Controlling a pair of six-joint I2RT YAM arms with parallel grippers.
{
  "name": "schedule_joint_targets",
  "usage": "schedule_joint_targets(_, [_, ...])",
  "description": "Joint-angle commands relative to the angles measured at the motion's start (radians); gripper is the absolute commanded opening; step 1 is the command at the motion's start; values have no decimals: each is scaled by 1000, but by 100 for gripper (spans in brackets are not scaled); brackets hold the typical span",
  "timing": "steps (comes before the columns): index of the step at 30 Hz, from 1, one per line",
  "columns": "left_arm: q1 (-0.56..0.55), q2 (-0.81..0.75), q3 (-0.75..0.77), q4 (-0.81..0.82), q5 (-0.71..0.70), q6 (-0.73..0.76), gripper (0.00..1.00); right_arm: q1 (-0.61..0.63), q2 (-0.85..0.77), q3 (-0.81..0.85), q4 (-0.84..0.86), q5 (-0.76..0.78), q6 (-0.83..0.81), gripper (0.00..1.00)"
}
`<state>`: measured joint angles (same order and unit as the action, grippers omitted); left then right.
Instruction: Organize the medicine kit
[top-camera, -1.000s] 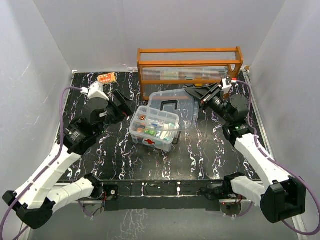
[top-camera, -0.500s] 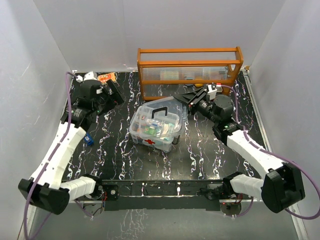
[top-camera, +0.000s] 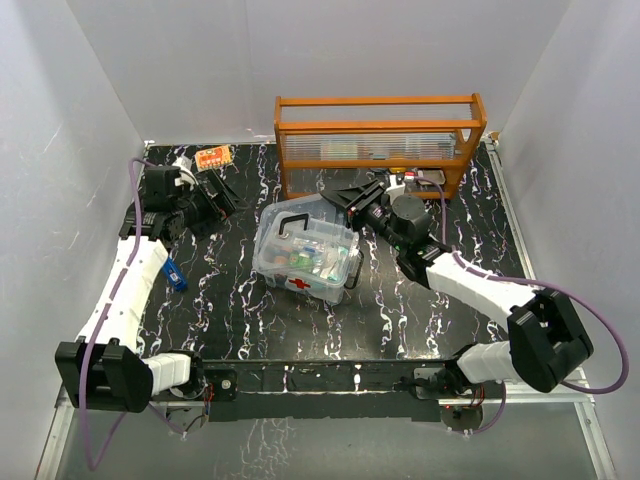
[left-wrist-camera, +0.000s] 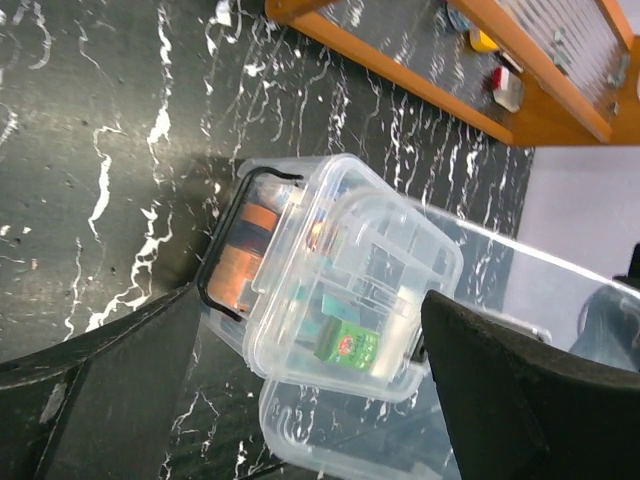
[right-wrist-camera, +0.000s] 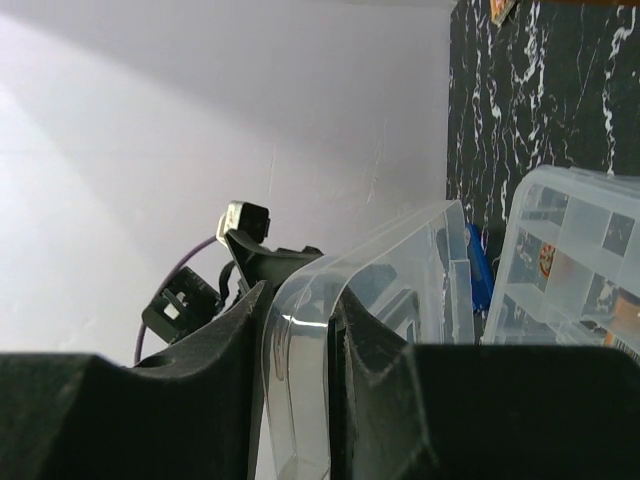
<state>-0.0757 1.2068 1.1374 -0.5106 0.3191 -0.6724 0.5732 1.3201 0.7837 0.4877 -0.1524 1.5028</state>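
Lid (top-camera: 300, 228) being moved left over kit box (top-camera: 300, 272) | right pincer (top-camera: 352, 200) clamped on its edge | left pincer (top-camera: 218, 197) wide open, empty | closing being approached

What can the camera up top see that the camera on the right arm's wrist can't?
Only the top view shows the orange wooden rack with clear panels, the red cross mark on the clear plastic box, and a small orange packet at the back. Only the right wrist view shows, close up, the right gripper pinching the edge of the clear plastic lid. Both show that lid, the clear divided tray and a small blue object on the black marbled table.
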Motion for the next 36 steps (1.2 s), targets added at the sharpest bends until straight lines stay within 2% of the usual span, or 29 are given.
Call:
schedule_joint_targets(1, [31,13,-53,61,171,5,90,4,-1,38,151,110,2,11])
schedule_joint_targets(10, [57,87,-125,169,354,1,87,4,-1,-75,235,184,21,12])
schedule_joint_targets(17, [57,108,-140,188,388,10,85,4,24,-106,263,168,43,12])
schedule_joint_targets(25, [57,154,-155,192,459,19,82,4,-28,-177,229,201,43,15])
schedule_joint_targets(32, [57,220,-156,203,523,30,74,4,-52,-220,222,236,36,18])
schedule_joint_targets(36, [57,234,-157,196,535,43,70,3,-50,-219,197,238,27,24])
